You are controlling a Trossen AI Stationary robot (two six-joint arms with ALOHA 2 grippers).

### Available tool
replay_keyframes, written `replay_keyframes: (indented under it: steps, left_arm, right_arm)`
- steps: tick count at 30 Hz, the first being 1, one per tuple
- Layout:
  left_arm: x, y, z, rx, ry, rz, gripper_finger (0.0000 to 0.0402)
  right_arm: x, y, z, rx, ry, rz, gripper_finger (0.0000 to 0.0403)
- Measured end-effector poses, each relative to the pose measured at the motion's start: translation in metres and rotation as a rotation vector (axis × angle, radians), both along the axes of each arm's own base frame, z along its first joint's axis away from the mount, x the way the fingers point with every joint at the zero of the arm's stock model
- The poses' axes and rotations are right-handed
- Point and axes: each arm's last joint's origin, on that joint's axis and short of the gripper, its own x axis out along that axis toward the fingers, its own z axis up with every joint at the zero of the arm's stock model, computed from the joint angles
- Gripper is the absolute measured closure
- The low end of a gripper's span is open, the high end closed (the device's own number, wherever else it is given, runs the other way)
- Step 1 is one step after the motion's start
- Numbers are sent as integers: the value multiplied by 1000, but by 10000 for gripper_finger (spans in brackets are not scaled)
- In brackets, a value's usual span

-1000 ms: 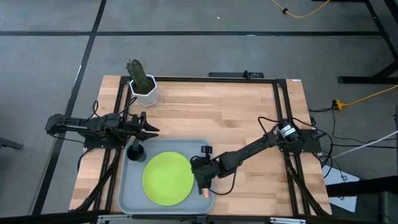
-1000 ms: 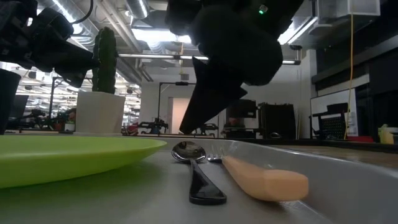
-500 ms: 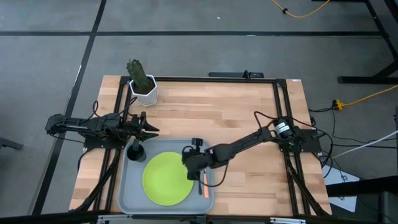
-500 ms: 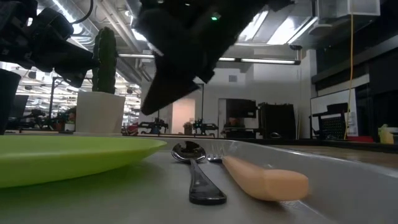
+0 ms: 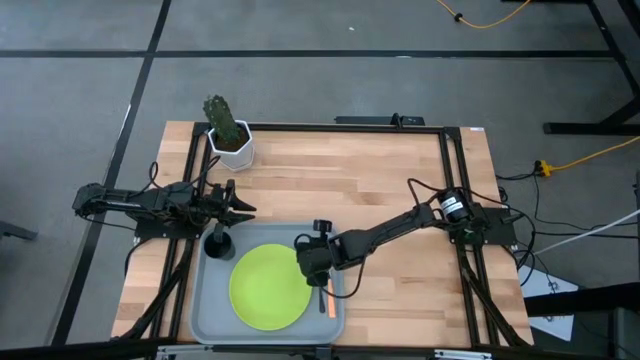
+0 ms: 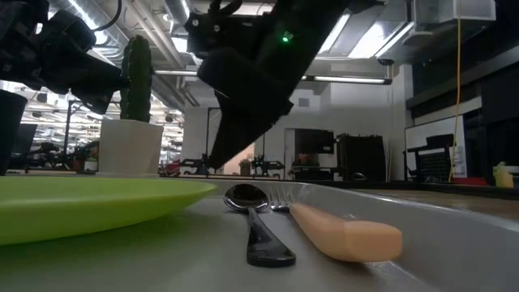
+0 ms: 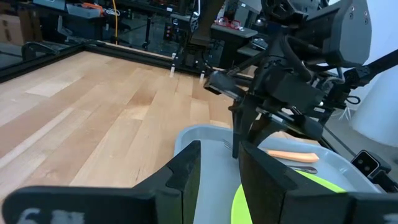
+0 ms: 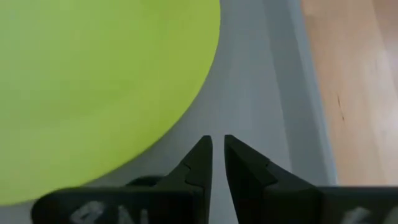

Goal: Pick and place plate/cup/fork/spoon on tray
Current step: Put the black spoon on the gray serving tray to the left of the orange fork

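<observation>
The light-grey tray (image 5: pixel 205 310) lies at the table's near edge. On it rest the lime-green plate (image 5: pixel 268 288), the black cup (image 5: pixel 217 243) in its far left corner, and the dark spoon (image 6: pixel 255 219) and orange-handled fork (image 6: pixel 345 231) side by side along its right side (image 5: pixel 327 298). My right gripper (image 5: pixel 306 265) hangs shut and empty just above the tray floor by the plate's right rim (image 8: pixel 186 93), tips down. My left gripper (image 5: pixel 245 207) is open and empty over the wood, just beyond the tray's far left corner.
A white pot with a cactus (image 5: pixel 230 140) stands at the table's far left. Bare wood (image 5: pixel 380 180) stretches beyond and to the right of the tray. Black frame rails (image 5: pixel 455 200) run along the table's sides.
My right gripper has gone from above the spoon and fork toward the table's left edge and a little toward its far edge, to the plate's right rim. The spoon and fork lie still on the tray.
</observation>
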Motion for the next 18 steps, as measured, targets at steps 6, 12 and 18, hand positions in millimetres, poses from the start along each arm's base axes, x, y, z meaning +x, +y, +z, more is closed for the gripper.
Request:
replay_keyframes:
  steps: [6,12,18]
  left_arm:
    - [0,0,0,0,0,0,299]
    - [0,0,0,0,0,0,299]
    - [0,0,0,0,0,0,299]
  right_arm:
    - [-3,4,-6,-15,44,30,354]
    - [-3,8,-10,-6,52,71,354]
    - [-1,9,-12,0,47,79,354]
